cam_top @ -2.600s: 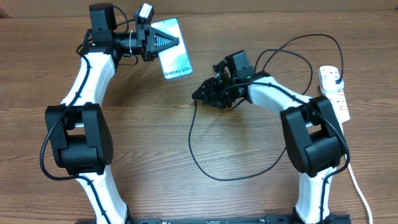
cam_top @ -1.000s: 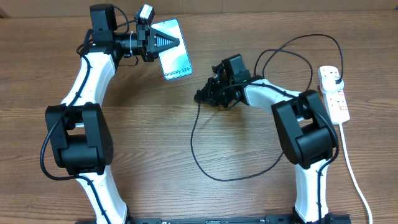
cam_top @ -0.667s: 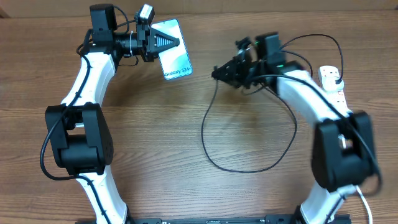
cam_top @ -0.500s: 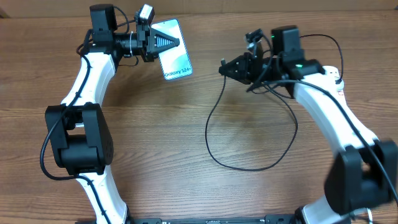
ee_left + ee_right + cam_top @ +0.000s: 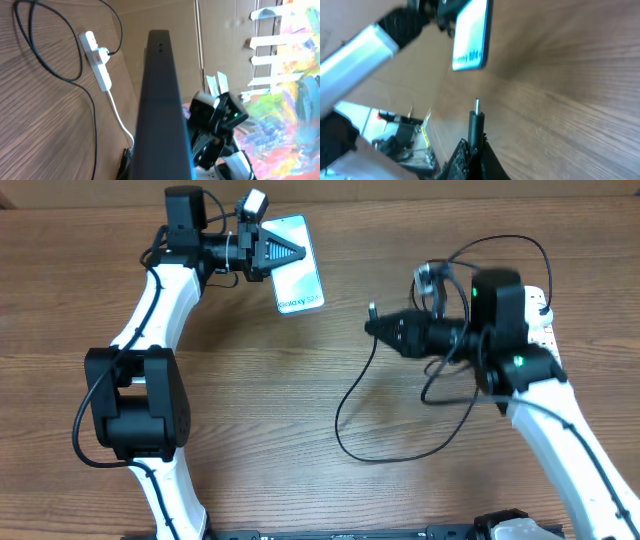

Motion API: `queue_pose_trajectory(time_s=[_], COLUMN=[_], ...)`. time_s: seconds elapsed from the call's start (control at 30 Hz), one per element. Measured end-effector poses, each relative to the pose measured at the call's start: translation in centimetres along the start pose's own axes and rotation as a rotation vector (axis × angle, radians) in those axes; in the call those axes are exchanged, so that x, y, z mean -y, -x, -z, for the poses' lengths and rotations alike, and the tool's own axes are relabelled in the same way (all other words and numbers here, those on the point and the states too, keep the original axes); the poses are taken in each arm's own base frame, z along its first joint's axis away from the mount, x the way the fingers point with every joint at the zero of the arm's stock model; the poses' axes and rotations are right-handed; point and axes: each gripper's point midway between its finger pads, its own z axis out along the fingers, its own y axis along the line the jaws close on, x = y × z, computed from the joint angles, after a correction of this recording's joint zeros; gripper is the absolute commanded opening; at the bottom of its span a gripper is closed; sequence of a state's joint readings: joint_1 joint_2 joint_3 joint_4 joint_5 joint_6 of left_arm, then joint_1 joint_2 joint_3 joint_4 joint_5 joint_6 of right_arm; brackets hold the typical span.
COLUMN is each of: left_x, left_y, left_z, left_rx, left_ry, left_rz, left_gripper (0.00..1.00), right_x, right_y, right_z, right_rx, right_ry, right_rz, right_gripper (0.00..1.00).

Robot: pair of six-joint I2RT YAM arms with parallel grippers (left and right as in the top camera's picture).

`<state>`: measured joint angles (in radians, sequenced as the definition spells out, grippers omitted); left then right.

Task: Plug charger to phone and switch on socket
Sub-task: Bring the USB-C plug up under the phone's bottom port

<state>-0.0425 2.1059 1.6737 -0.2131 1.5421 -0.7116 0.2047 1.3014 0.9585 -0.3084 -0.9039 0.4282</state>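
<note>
My left gripper [image 5: 287,252] is shut on the phone [image 5: 300,265] and holds it above the table at the far left, its lit blue-and-white screen facing up. In the left wrist view the phone [image 5: 160,110] shows edge-on. My right gripper [image 5: 385,328] is shut on the charger's black connector [image 5: 476,122], and its metal tip points toward the phone [image 5: 471,35], a gap away. The black cable [image 5: 345,410] loops down over the table. The white socket strip [image 5: 547,330] lies at the far right, partly hidden by my right arm, and it also shows in the left wrist view [image 5: 97,60].
The charger's white plug [image 5: 102,51] sits in the strip. The strip's white cord [image 5: 117,110] runs toward the table's front edge. More black cable [image 5: 500,245] arcs over the table behind my right arm. A cardboard wall stands behind the table.
My right gripper has lifted the connector off the table and swung right, then levelled toward the phone. My left gripper has carried the phone a little to the right.
</note>
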Motion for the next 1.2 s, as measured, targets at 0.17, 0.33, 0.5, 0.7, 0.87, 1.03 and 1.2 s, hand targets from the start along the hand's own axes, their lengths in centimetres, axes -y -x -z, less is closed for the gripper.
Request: queue_pose_trajectory(time_s=[0.17, 0.33, 0.5, 0.7, 0.87, 1.03, 1.2], left_x=[0.1, 0.6, 2.2, 6.0, 8.0, 8.0, 8.1], left_y=[-0.4, -0.8, -0.7, -0.1, -0.1, -0.1, 0.0], left_z=[-1.1, -2.6, -4.7, -5.8, -5.6, -5.6, -5.6], left_rx=[-0.024, -0.054, -0.099, -0.12, -0.115, -0.115, -0.113], left_ry=[-0.005, -0.013, -0.036, -0.062, -0.062, -0.056, -0.054], left_rz=[-0.005, 0.002, -0.083, -0.232, -0.156, -0.039, 0.003], left_gripper=[0.04, 0.04, 0.04, 0.04, 0.04, 0.04, 0.04], right_x=[-0.2, -2.5, -3.7, -3.4, -4.5, -5.6, -5.6], right_y=[-2.7, -3.0, -2.9, -2.7, -1.6, -0.6, -0.3], right_z=[-1.2, -2.6, -3.4, -3.9, -3.7, -3.4, -3.4], right_rx=[-0.037, -0.045, -0.046, -0.045, -0.003, 0.037, 0.053], right_ry=[0.062, 0.131, 0.166, 0.171, 0.211, 0.25, 0.245], right_rz=[-0.042, -0.031, -0.065, -0.099, -0.038, 0.026, 0.032], right_gripper=[0.04, 0.04, 0.04, 0.04, 0.04, 0.04, 0.04])
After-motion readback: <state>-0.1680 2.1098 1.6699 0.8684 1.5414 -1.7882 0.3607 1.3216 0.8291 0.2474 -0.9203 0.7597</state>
